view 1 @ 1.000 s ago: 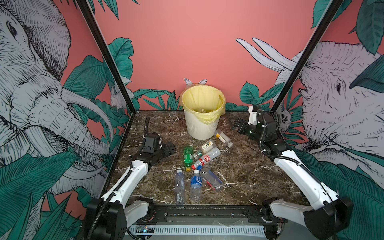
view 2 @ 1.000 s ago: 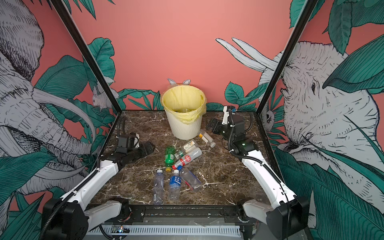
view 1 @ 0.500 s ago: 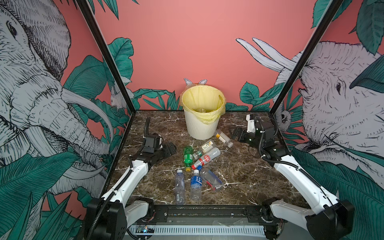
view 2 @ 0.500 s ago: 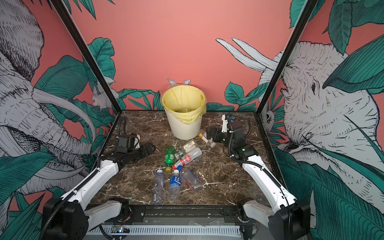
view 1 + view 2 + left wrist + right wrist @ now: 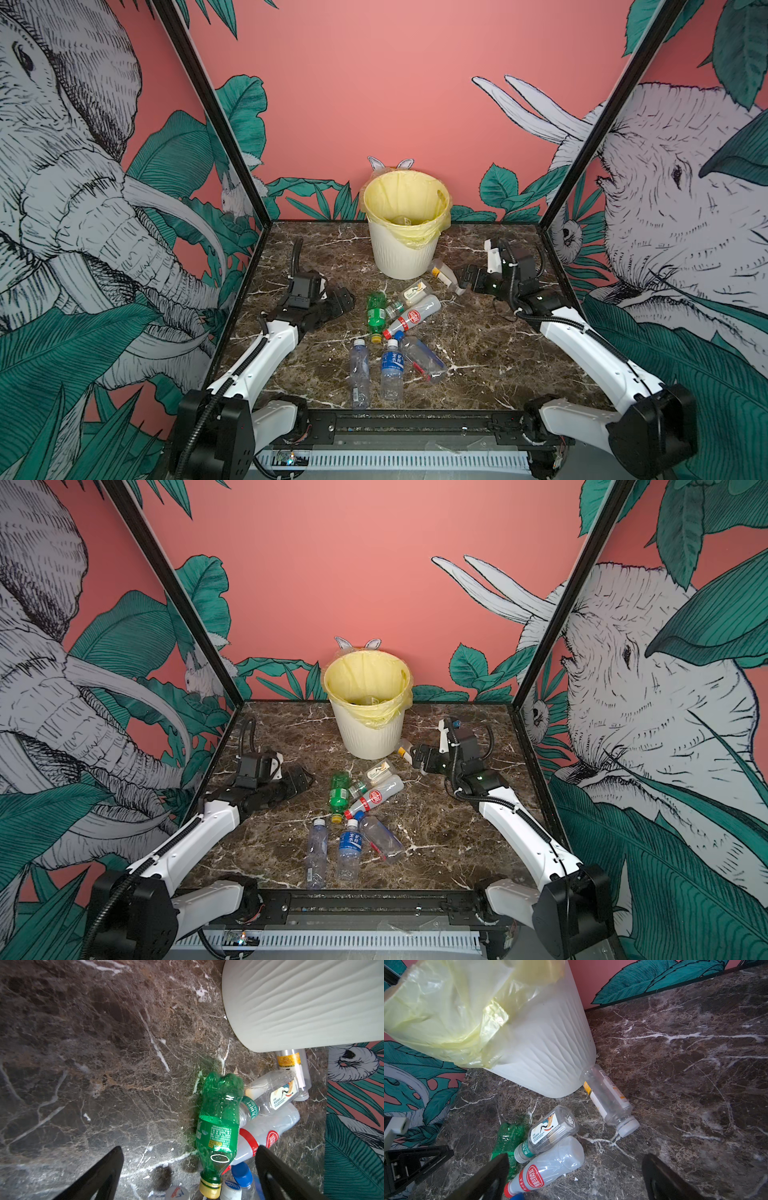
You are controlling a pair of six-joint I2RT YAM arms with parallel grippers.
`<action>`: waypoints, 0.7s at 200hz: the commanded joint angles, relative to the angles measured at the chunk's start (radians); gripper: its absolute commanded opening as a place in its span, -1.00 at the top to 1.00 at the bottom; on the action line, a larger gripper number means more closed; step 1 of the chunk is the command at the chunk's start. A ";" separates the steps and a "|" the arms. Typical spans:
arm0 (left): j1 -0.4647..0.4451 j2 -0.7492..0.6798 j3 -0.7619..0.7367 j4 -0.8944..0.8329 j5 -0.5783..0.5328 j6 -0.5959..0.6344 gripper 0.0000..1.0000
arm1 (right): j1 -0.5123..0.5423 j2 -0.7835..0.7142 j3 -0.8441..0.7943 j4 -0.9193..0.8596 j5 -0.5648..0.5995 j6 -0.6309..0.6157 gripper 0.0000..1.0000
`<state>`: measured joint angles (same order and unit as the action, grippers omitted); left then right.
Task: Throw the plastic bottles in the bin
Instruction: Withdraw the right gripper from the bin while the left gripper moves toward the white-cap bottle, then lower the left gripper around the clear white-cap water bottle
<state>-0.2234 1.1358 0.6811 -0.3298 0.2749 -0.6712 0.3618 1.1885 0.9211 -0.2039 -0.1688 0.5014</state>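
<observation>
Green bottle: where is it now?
In both top views the green bottle lies mid-table in front of the bin, on the pile's left edge beside the red-label bottle, just right of the left gripper.

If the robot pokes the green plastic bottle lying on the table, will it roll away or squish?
The green plastic bottle lies on its side and is round, so a poke would probably roll it. It looks empty, so it is likely very light. Its thin wall looks a bit crumpled, so it may squish when gripped.
</observation>
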 commanded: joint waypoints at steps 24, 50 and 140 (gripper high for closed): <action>-0.075 -0.037 -0.052 -0.031 0.000 -0.027 -0.99 | 0.000 -0.019 -0.028 0.019 -0.006 0.005 -0.98; -0.094 -0.066 -0.064 -0.101 -0.024 -0.025 -0.99 | 0.000 -0.024 -0.041 0.025 -0.006 0.014 -0.98; -0.260 -0.208 -0.058 -0.388 -0.151 -0.130 -0.99 | 0.000 -0.041 -0.070 0.041 0.002 0.046 -0.98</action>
<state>-0.4500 0.9684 0.6235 -0.6041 0.1741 -0.7547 0.3618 1.1664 0.8574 -0.1997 -0.1715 0.5323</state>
